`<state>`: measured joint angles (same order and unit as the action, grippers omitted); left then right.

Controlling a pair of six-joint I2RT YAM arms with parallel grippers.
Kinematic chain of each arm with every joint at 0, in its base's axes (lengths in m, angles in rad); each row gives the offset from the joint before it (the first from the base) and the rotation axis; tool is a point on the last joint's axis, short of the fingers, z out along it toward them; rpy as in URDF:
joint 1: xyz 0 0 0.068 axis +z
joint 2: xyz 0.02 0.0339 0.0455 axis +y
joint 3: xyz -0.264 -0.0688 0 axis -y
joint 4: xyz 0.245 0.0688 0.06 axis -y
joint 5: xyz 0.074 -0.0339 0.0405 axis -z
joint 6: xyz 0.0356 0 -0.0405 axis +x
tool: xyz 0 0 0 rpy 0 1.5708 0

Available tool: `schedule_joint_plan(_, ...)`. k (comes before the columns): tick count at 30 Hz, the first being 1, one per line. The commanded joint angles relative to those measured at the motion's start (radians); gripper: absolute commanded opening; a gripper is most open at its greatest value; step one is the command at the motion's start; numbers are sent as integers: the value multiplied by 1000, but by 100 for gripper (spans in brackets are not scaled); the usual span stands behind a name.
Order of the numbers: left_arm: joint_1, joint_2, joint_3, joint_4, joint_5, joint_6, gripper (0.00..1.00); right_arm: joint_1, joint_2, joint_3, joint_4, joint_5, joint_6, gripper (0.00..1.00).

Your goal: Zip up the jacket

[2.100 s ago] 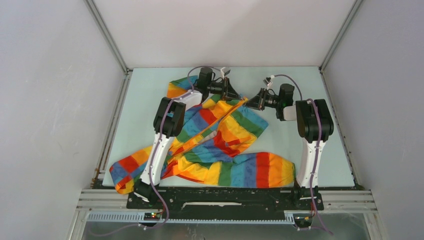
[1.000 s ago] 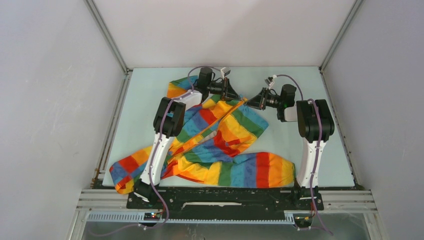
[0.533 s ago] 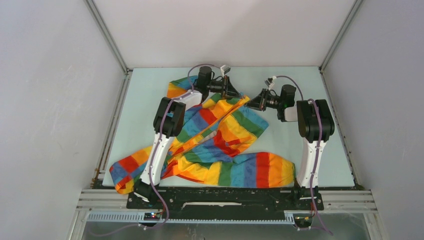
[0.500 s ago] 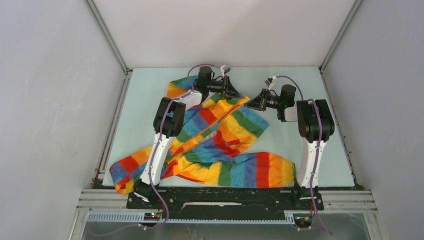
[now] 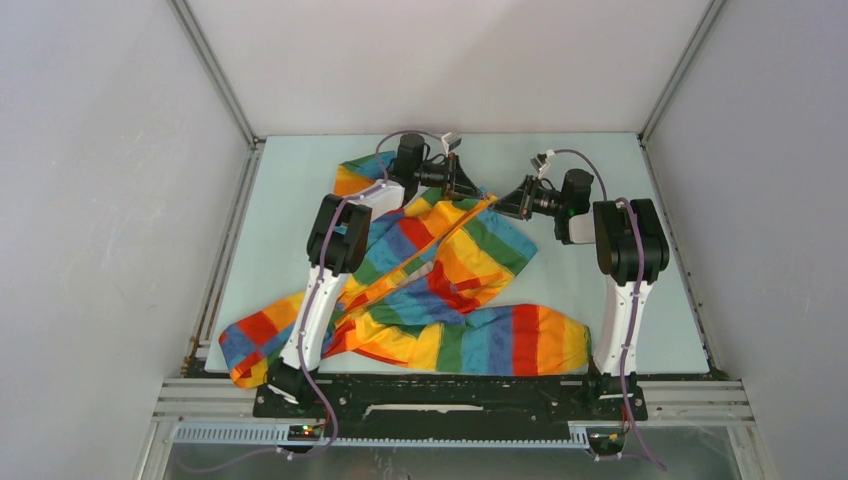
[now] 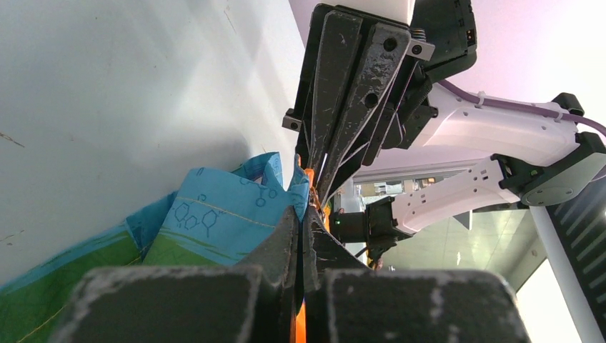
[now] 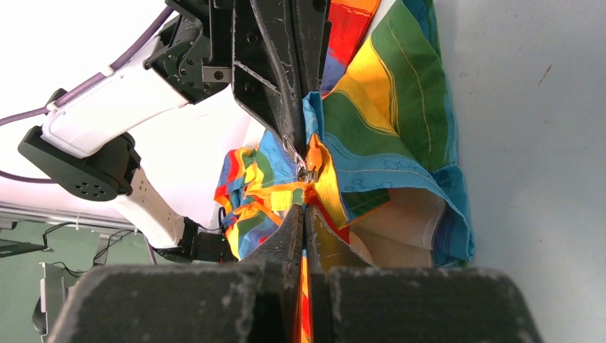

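At the far middle of the table [image 5: 600,170], two pinches meet on the jacket [image 5: 440,275], which sprawls back toward the near edge.
The left gripper [image 5: 472,190] and right gripper [image 5: 500,207] each clamp its orange zipper strip [image 7: 323,175], tips almost touching; an uneven pull could slip the strip free or snag the fabric.

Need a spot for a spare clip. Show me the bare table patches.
Bare table: right strip between the right arm and the right rail; far strip beyond the left hand and right hand; left patch between the jacket and the left rail. Crowded: centre, where both hands pinch the jacket's zipper edge, and the near edge under the sleeves.
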<state>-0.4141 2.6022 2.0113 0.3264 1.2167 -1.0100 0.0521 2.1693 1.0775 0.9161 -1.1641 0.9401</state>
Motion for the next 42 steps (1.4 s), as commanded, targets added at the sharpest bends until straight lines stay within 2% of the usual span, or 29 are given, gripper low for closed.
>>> schedule_joint_plan(1,-6,-18,38,0,29,32,0,-1,-29,0,74,-7,16,0)
schedule_joint_plan(21,-9,-22,21,71,44,-15,0,-6,-5,15,58,-4,28,0)
schedule_joint_plan(42,-17,-19,21,75,58,-16,0,-12,-2,23,61,-10,41,0)
